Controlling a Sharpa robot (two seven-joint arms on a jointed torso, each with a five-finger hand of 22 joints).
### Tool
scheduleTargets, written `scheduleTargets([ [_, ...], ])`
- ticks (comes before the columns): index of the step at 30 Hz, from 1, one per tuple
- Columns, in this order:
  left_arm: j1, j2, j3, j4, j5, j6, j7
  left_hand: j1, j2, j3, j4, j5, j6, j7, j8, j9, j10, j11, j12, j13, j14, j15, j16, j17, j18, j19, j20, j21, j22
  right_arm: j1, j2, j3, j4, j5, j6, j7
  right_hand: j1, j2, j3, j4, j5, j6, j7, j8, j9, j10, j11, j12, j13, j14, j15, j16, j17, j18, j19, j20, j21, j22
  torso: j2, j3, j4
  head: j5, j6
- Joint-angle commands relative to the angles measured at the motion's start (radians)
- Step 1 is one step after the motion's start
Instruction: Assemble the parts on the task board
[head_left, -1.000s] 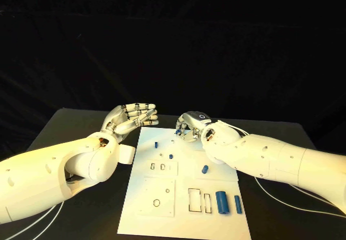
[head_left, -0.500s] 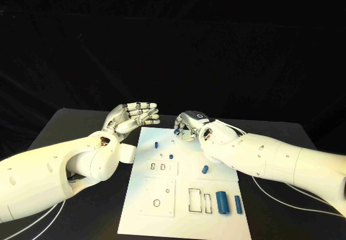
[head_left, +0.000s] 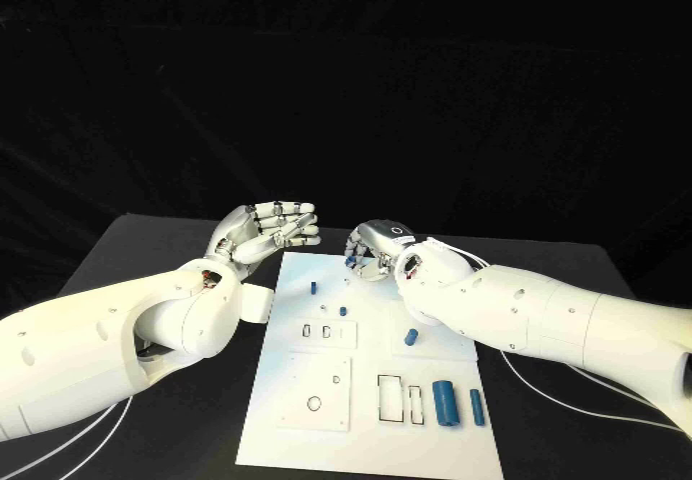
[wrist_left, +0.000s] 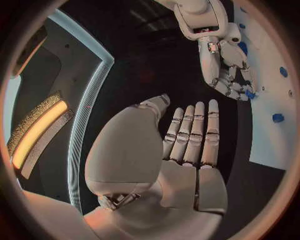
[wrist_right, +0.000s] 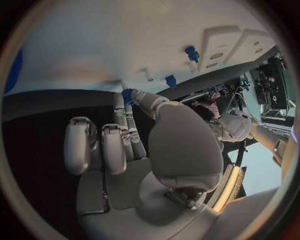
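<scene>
From the head view, the white task board (head_left: 372, 360) lies in the middle of the black desk (head_left: 159, 250). The left hand (head_left: 271, 232) hovers just off the board's far left corner, palm facing inward, fingers loosely curled, holding nothing. The right hand (head_left: 378, 251) hangs over the board's far edge, fingertips pinching a small blue part (head_left: 355, 262). Other blue parts sit on the board — a peg (head_left: 312, 289) standing near the far left, a piece (head_left: 411, 337) mid-board, and two cylinders (head_left: 444, 403) lying side by side at the near right.

In the left wrist view, the left hand (wrist_left: 181, 150) shows its fingers straight and side by side, empty — beyond it the right hand (wrist_left: 225, 65) points down at the board (wrist_left: 275, 100), blue at its fingertips.

In the right wrist view, the right hand (wrist_right: 137, 145) grips the blue part (wrist_right: 127, 95) between thumb and finger, close against the board (wrist_right: 125, 45).
</scene>
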Motion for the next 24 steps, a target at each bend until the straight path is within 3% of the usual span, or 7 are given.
scheduleTargets([
  [1,0.003,0.001,0.001,0.001,-0.005,0.015,0.005,0.001,-0.011,0.006,-0.001,-0.005,-0.006,0.047,-0.003,-0.001,0.0,0.004,-0.003,-0.001,-0.007,0.002,-0.007,0.002,0.012,-0.004,0.004,0.004,-0.001,-0.007,-0.002,-0.004,-0.001,-0.004,0.04,0.001,-0.009,-0.001,0.0,-0.002,-0.004,-0.007,0.0,0.006,-0.001,-0.007,-0.001,0.0,0.001,0.059,0.002,0.005,0.007,-0.004,-0.006,0.0,-0.004,-0.002,-0.001,0.0001,-0.0024,0.002,0.0],
  [24,0.004,-0.001,0.001,-0.004,-0.005,0.016,0.003,0.0,-0.012,0.009,-0.004,-0.006,-0.007,0.048,-0.004,-0.001,-0.001,0.005,-0.006,-0.001,-0.01,0.003,-0.008,0.003,0.012,-0.005,0.004,0.004,-0.002,-0.011,-0.021,-0.004,0.014,-0.012,0.013,-0.007,-0.017,-0.012,-0.002,-0.001,-0.004,-0.012,0.002,0.004,0.005,-0.011,0.001,0.002,0.001,0.058,0.005,0.005,0.006,-0.004,-0.008,0.002,-0.005,-0.002,0.0,0.0009,-0.0018,0.004,0.004],
])
